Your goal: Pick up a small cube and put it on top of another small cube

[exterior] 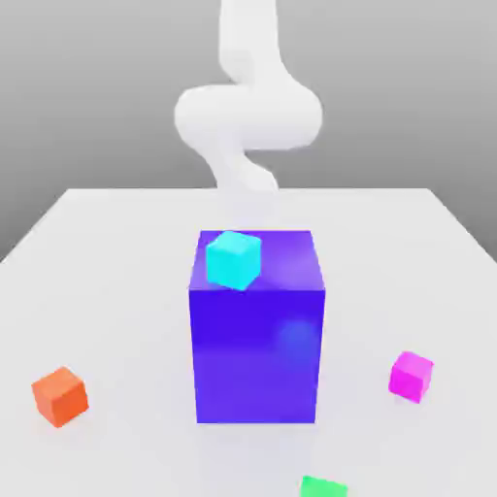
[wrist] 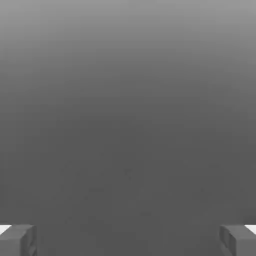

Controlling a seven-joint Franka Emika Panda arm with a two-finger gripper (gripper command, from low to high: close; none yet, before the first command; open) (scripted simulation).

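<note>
nothing of the task looks done yet. the small cube (exterior: pixel 412 376), magenta-pink, sits on the table (exterior: pixel 116 252) towards the exterior view's right, near the front, apart from the big blue-purple block (exterior: pixel 257 330) and touching nothing but the surface. it is not stacked on any other cube and nothing grips it. the gripper (wrist: pixel 128 240) has its two fingertips (wrist: pixel 17 240) standing wide apart in the hand view, with nothing between them, so the hand is open and empty. the white arm (exterior: pixel 248 116) rises behind the block, at the far side of the table, well away from the small cube. so the whole job seems to be ahead: reaching the cube, closing on it, lifting it, and setting it on another small cube. candidates for the base lie about: an orange cube (exterior: pixel 60 396) near the front on the exterior view's left, a cyan cube (exterior: pixel 233 258) resting on top of the big block near its front edge, and a green cube (exterior: pixel 323 486) cut off by the lower frame edge. the surface is a plain, pale grey-white tabletop, smooth and slightly glossy, with a faint reflection under the block. the room beyond is a featureless grey backdrop, lighter above, with no walls or furniture to make out.
</note>
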